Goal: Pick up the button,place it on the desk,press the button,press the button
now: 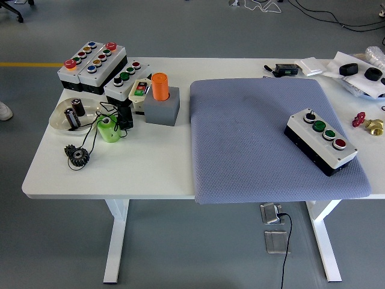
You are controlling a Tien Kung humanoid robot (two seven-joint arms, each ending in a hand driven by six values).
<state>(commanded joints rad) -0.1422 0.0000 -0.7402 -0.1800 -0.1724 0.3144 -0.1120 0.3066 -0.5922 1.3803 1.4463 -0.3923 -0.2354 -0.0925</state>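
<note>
Looking down over the table (150, 174), I see neither of my hands in the frame, so I cannot tell how their fingers stand. The button box (320, 141) lies at right of centre on the grey mat (252, 132), its black knob, green button and red button facing up. More button boxes (93, 65) cluster at upper left, beside an orange cylinder (159, 86) upright in a grey block (162, 111)

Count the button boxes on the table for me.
5: one on the blue mat at right, four clustered at the far-left corner. Others may be hidden behind.
</note>
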